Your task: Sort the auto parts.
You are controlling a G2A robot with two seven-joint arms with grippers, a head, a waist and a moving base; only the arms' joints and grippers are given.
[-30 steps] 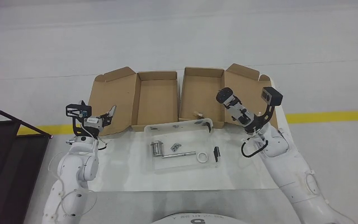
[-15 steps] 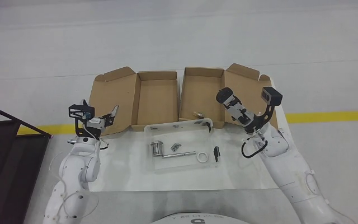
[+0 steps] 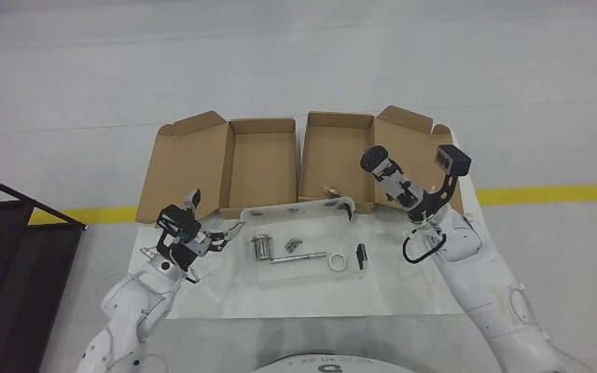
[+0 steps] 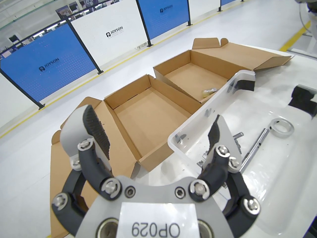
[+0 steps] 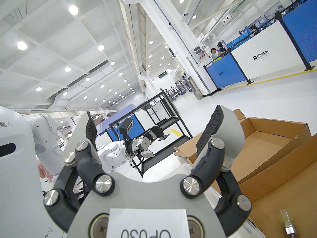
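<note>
We see a silver ring [image 4: 282, 135] and rod [image 4: 253, 146] in the tray [image 4: 193, 118]; our left gripper [image 4: 152, 115] hangs wide open, empty, at its left edge.

White label [image 4: 154, 220], code upside down, sat behind the left gripper [image 4: 152, 115] — another label [image 5: 148, 223] behind the right gripper [image 5: 154, 115]; seemingly matching logos [image 4: 114, 32] marked the barrier panels [image 4: 74, 50]
</note>
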